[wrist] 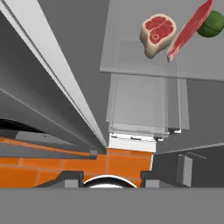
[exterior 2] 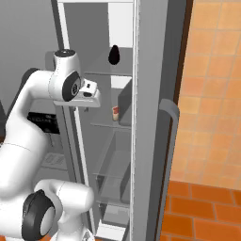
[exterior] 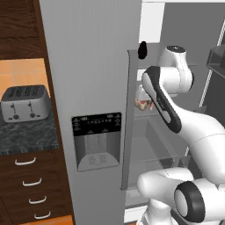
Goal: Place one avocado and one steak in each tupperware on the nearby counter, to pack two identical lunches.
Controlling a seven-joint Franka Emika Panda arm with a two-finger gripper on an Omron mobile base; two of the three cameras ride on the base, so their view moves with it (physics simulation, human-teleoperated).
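Two steaks point(wrist: 158, 35) and one avocado point(wrist: 211, 23) lie on the fridge shelf point(wrist: 131, 61), well beyond your gripper. Whether its jaws are parted or closed you cannot tell; nothing appears held.

Grey fridge point(exterior: 88, 66) stands open — orange tiled wall point(exterior 2: 212, 94), floor point(exterior 2: 197, 212).

Green avocado point(wrist: 211, 24) — red, pale-edged steak point(wrist: 158, 35).
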